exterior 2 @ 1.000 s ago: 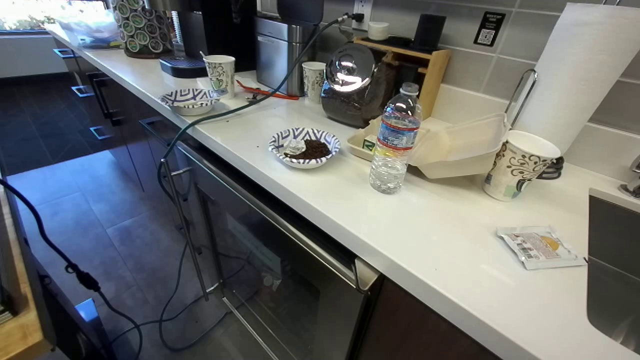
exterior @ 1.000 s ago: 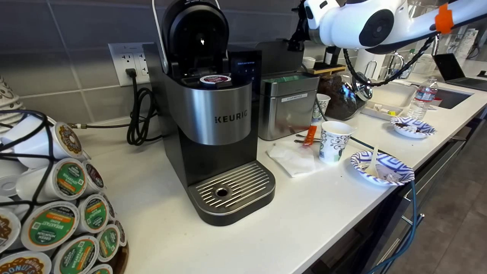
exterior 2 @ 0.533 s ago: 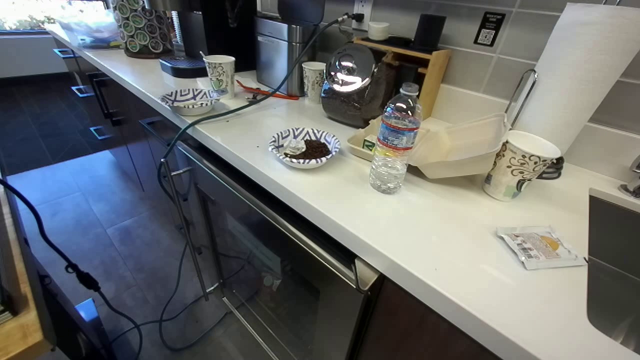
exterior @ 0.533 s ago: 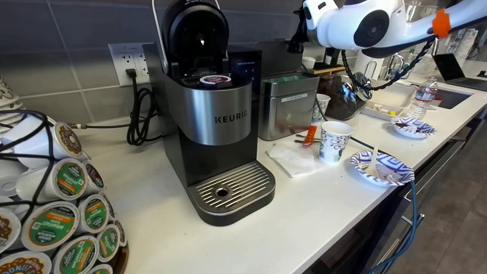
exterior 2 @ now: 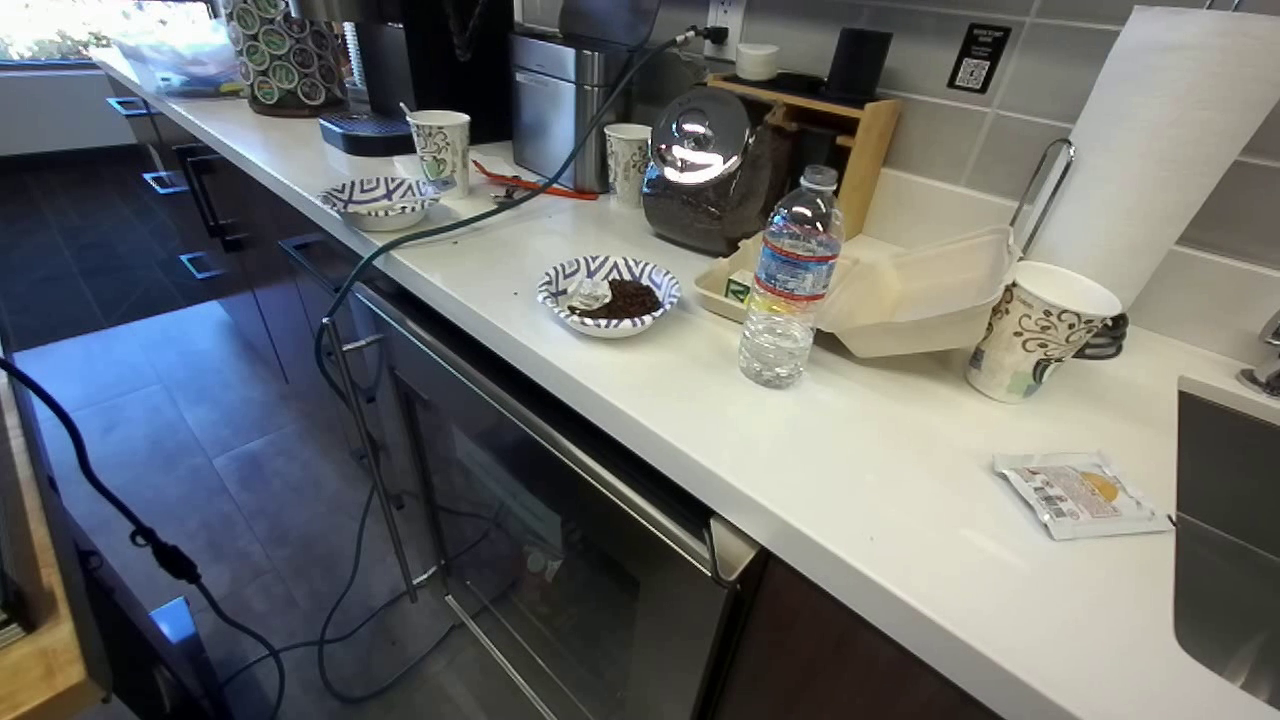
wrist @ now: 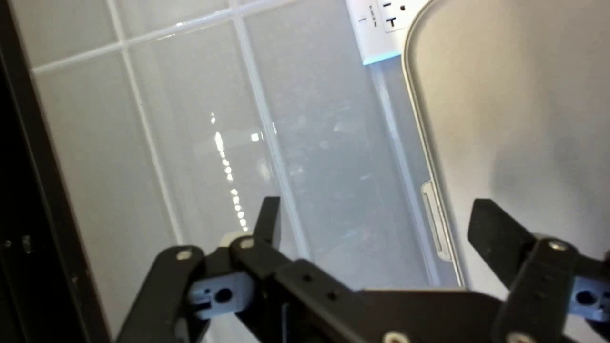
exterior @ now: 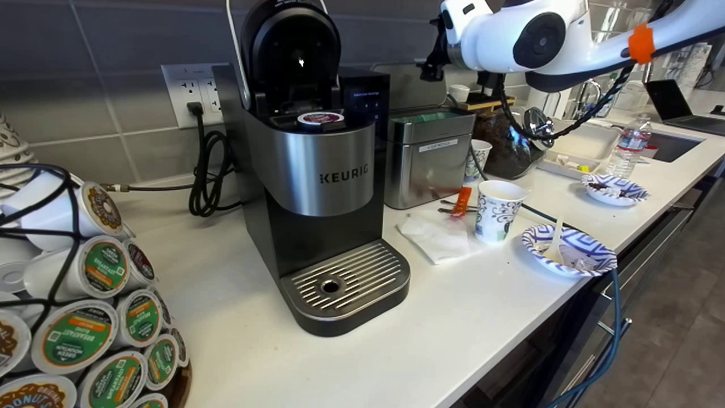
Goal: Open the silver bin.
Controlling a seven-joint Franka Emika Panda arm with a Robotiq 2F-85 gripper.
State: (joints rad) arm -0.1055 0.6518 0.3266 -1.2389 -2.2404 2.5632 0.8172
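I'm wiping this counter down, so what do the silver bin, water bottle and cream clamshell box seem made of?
Silver bin: brushed metal, likely stainless steel, from its grey sheen and blurred reflections.
Water bottle: clear, glossy plastic, probably, being see-through with bright highlights.
Clamshell box: matte cream; its dull surface suggests molded fibre or foam, unclear which.

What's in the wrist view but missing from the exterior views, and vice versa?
Wrist view only: a face-on look at the tool, fingers spread, and bright glints on the wall tiles.
Exterior views only: the body of the silver bin, the Keurig machine, paper cups, the water bottle.
Shared: the raised lid, tiles, a wall outlet; the tool also appears in an exterior view.
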